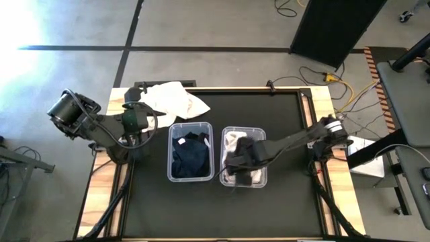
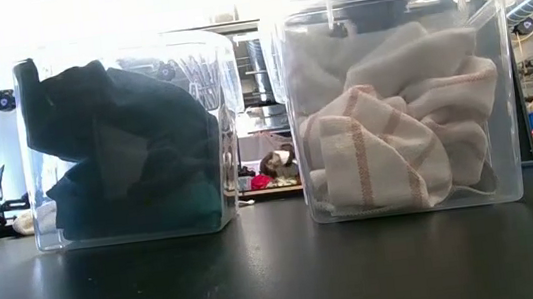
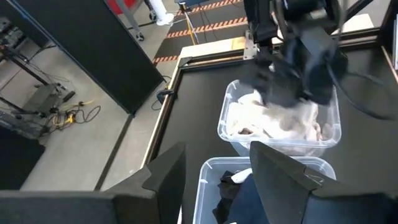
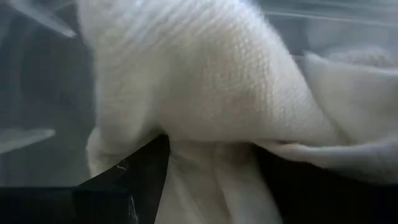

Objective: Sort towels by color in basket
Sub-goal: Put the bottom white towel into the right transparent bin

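White towels (image 4: 205,93) fill the right wrist view, bunched against the right hand (image 1: 240,163), whose fingers stand apart with cloth between them, pressed down into the right bin (image 1: 259,133). Beside it, the left bin (image 1: 191,126) holds dark towels (image 1: 190,153). Farther off, the left hand (image 1: 138,107) hovers near the table's (image 1: 269,208) far left corner, fingers apart and gripping nothing, next to a loose white towel (image 1: 176,98).

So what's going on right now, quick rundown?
Right gripper open, down in the right bin among white towels. Left gripper open beside the cream towel. Nothing blocking.
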{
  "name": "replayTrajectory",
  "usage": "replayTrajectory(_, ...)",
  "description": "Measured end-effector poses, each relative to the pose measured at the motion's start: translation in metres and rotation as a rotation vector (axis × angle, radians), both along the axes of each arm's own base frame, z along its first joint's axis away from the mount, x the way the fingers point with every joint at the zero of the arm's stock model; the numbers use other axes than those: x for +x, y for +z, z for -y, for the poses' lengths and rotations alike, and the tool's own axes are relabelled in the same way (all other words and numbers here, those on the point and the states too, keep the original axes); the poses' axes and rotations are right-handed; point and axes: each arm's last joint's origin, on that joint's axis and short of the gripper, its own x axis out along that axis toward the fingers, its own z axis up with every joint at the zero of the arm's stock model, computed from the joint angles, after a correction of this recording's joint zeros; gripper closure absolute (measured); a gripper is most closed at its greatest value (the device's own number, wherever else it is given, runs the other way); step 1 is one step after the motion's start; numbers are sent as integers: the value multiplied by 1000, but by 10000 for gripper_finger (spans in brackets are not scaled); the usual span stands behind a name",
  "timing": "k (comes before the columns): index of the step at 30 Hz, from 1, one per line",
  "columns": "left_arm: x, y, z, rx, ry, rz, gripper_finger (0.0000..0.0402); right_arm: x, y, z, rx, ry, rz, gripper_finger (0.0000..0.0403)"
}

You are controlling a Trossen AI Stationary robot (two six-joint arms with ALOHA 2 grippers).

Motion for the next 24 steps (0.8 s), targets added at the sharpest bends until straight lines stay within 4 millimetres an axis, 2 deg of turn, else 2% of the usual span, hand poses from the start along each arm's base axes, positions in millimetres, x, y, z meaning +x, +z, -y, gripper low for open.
replayTrajectory(5,0,0,0,5,6,2,239,34,-35,-20,184,252,34,167)
replayTrajectory(13,1,0,0,3,7,2,239,42,-56,-12,254,232,-18,155)
replayTrajectory(16,1,0,0,3,7,1,239,41,-49,-11,268,235,-5,149)
replayTrajectory(19,1,0,0,4,7,1,239,37,-32,-13,262,244,26,141)
replayTrajectory(24,1,0,0,10,3,-2,239,19,12,-9,285,218,112,129)
